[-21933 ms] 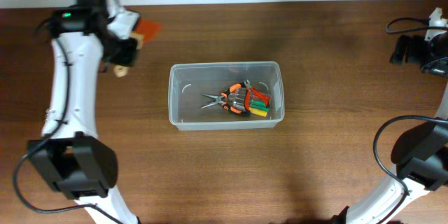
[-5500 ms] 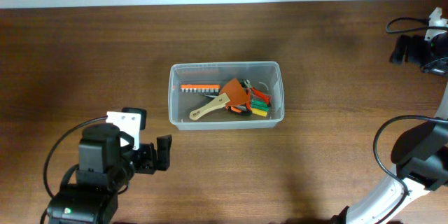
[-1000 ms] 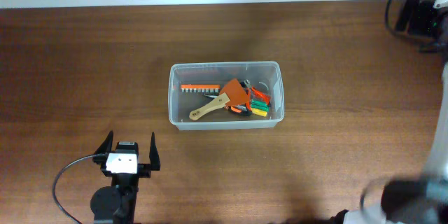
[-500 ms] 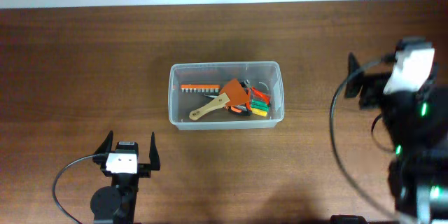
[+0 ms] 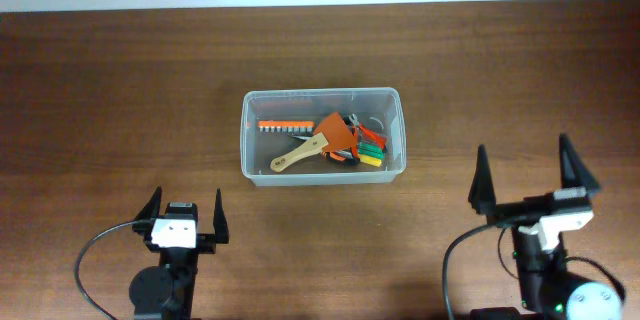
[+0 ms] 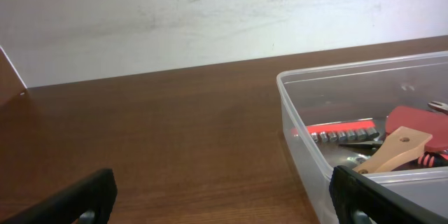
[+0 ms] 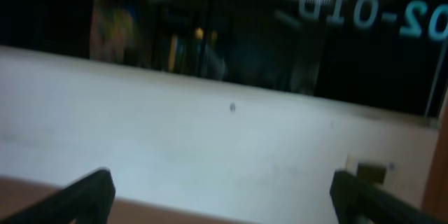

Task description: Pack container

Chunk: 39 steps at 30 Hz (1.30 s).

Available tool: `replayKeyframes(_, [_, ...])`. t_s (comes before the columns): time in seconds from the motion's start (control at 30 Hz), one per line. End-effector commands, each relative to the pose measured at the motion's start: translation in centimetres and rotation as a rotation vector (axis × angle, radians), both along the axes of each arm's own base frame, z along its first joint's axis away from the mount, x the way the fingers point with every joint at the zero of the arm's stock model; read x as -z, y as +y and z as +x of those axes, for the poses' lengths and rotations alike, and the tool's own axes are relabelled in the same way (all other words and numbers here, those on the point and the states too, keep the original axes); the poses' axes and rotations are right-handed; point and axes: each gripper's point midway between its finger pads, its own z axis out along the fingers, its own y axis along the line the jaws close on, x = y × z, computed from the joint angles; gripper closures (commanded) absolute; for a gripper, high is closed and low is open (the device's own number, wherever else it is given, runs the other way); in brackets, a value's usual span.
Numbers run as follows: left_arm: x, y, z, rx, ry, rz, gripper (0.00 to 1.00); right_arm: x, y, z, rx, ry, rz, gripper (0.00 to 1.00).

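Note:
The container (image 5: 320, 92) is a clear plastic bin in the middle of the brown table; its near corner shows in the left wrist view (image 6: 301, 122). Inside lie a wooden-handled orange scraper (image 5: 318, 142), an orange strip of bits (image 5: 283, 125), pliers and small coloured pieces (image 5: 370, 150). My left gripper (image 5: 187, 197) stands open and empty at the front left, short of the bin (image 6: 222, 189). My right gripper (image 5: 523, 146) is open and empty at the front right, apart from the bin. In the blurred right wrist view the right gripper (image 7: 220, 192) faces the wall.
A white wall (image 6: 210, 21) runs behind the table's far edge. The right wrist view shows that wall under a dark window (image 7: 231, 28). Black cables (image 5: 95, 255) loop beside both arm bases at the front edge.
The right arm swung from the back right corner down to the front right and now points at the far wall. The left arm moved from the back left to the front left and opened, leaving the scraper in the bin.

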Motion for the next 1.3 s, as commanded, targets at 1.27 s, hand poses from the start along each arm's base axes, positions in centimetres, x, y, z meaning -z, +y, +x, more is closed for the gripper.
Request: replayKeyframes(1.27, [0.1, 0.2, 0.0, -0.011, -0.004, 0.013, 0.01, 19.2, 0.6, 1.9, -0.030, 0.375, -0.001, 0.01])
